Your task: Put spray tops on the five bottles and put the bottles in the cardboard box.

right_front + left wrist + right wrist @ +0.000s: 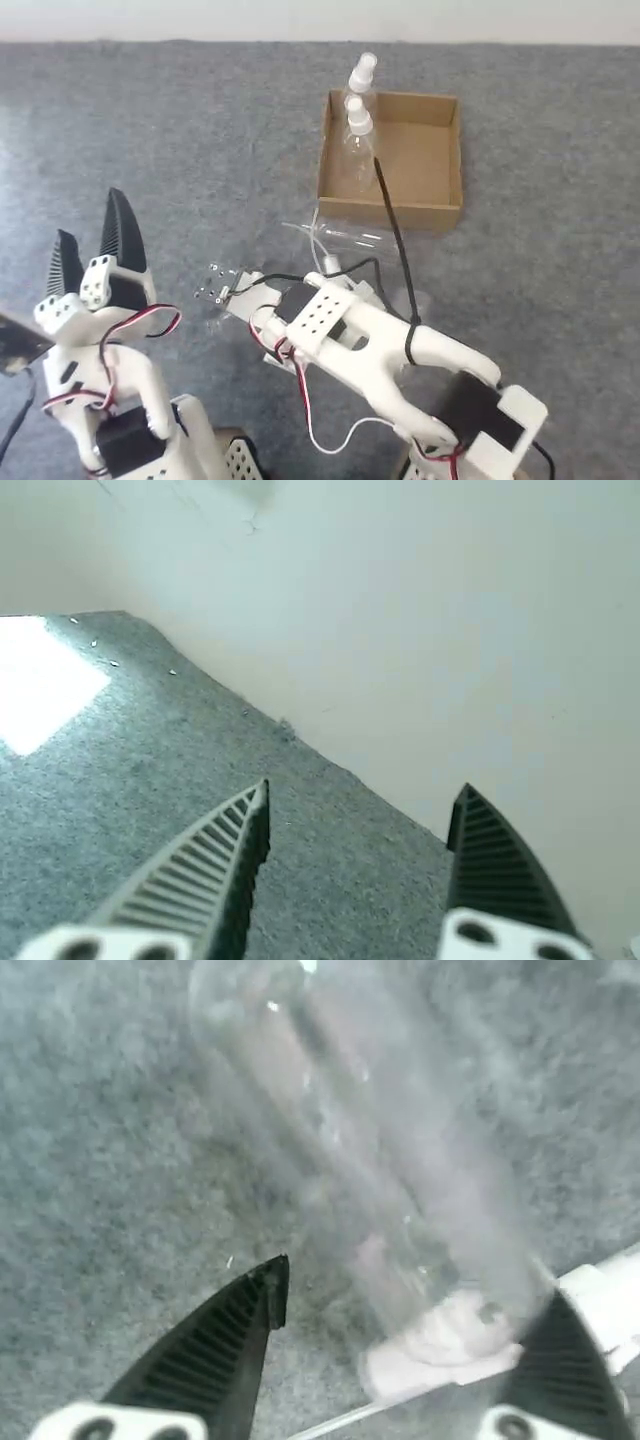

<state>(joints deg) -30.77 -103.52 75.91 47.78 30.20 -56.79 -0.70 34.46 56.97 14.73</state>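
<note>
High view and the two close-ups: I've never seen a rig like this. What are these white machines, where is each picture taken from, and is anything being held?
These are two small robot arms, the left arm and the right arm, side by side on a grey carpet. The high view comes from a fixed camera looking down. The other two come from cameras on each arm's wrist, looking out between its black fingers. The left gripper is raised, open and empty. The right gripper is open, with a finger on either side of a clear bottle lying on the carpet, a white spray top at its neck. Nothing is gripped yet. Farther back, a cardboard box holds two upright bottles with spray tops.
</note>
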